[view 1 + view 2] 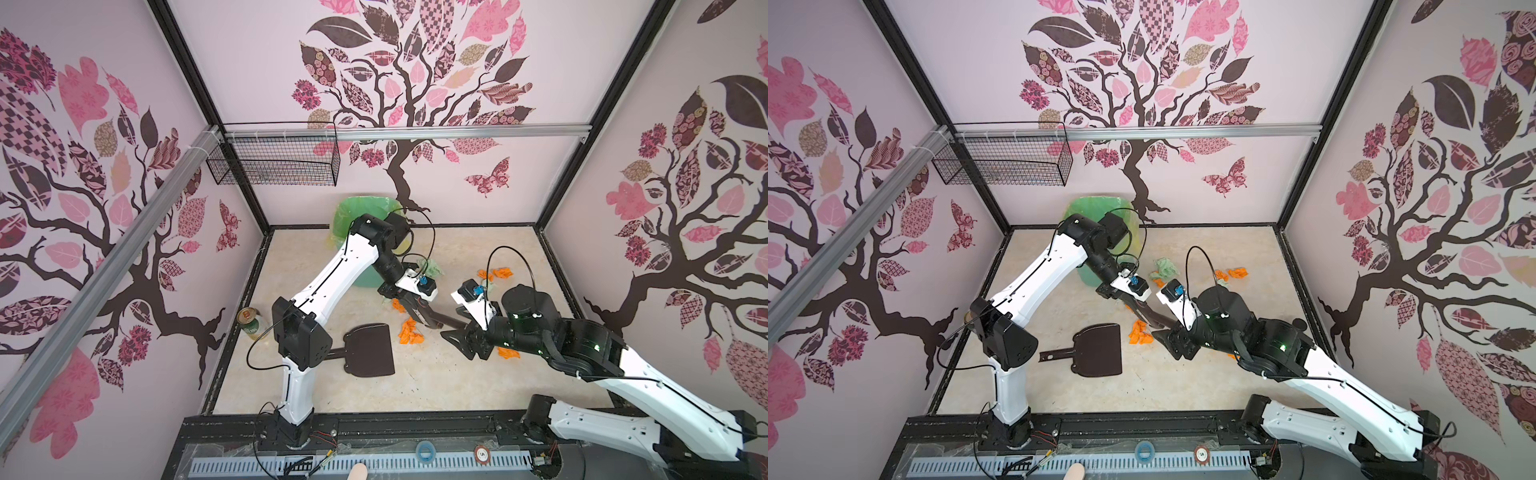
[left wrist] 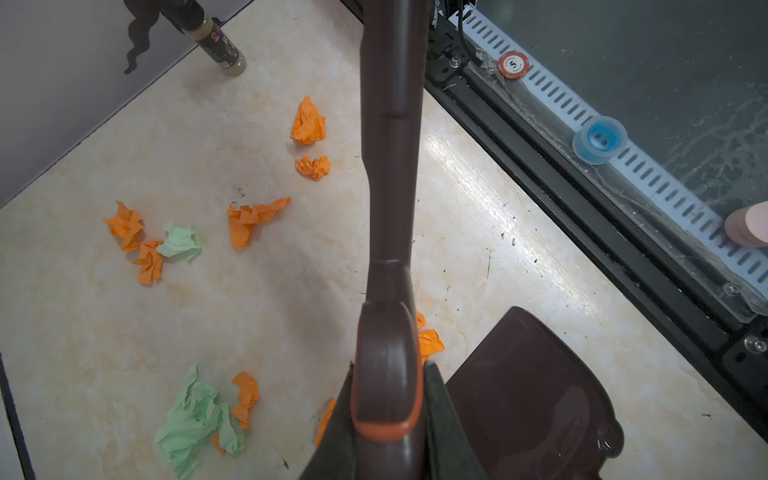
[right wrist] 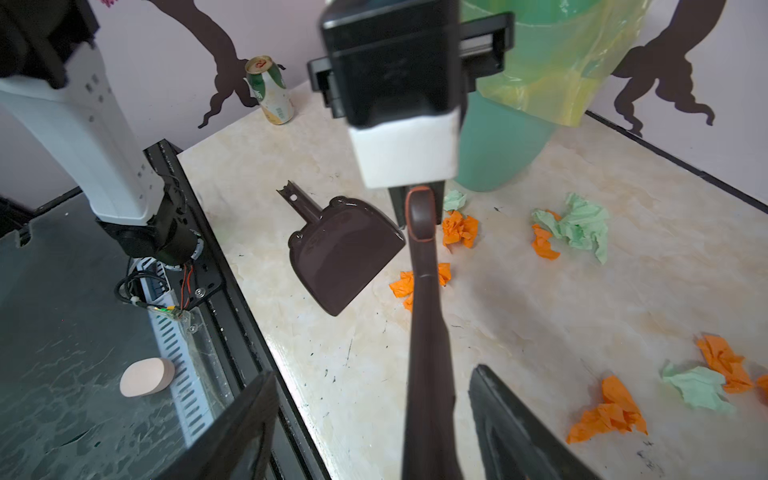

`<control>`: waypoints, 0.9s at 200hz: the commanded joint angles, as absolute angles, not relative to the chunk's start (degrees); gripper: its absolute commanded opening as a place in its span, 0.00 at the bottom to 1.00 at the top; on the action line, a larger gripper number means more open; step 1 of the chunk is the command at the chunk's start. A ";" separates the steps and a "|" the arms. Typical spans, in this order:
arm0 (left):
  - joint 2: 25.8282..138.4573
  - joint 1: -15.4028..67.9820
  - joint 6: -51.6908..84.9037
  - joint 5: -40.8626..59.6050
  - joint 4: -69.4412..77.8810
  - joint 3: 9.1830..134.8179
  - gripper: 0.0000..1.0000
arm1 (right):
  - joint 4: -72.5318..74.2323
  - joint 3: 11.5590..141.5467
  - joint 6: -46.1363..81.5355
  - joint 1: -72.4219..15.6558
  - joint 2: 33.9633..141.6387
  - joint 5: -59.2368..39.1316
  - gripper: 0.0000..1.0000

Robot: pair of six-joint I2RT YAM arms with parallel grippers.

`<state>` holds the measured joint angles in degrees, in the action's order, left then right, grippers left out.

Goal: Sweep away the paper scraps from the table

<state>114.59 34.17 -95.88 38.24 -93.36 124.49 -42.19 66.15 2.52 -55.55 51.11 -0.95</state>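
Orange and mint green paper scraps lie scattered on the beige table [image 1: 436, 386]: an orange cluster [image 1: 410, 332] beside the dustpan [image 1: 370, 349], more orange ones [image 1: 503, 273] at the back, and a green wad [image 1: 432, 268]. My left gripper [image 1: 409, 309] is shut on the orange-rimmed end of a brown brush handle [image 2: 390, 166], which sits tight between its fingers [image 2: 440, 415]. My right gripper [image 3: 372, 372] stands open around the same handle [image 3: 428, 332], with a gap on each side. The brush head is hidden.
A green bin with a yellow-green liner [image 1: 361, 216] stands at the back behind the left arm. A drink can [image 1: 251, 322] sits by the left wall, a bottle [image 2: 216, 41] by the right wall. The black slotted rail [image 1: 415, 424] borders the front edge.
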 commanded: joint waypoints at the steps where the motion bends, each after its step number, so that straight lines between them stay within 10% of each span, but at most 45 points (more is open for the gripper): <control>1: 115.82 32.89 -95.61 42.27 -102.19 128.08 0.00 | -43.93 65.44 3.54 -56.43 50.24 -0.21 0.73; 180: 111.29 34.02 -95.92 44.47 -102.72 126.13 0.00 | -43.70 64.15 2.57 -56.36 53.28 8.69 0.54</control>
<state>114.13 33.10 -96.38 39.40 -93.97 125.21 -43.11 63.31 3.22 -56.18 52.07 8.05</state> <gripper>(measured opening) 0.173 0.542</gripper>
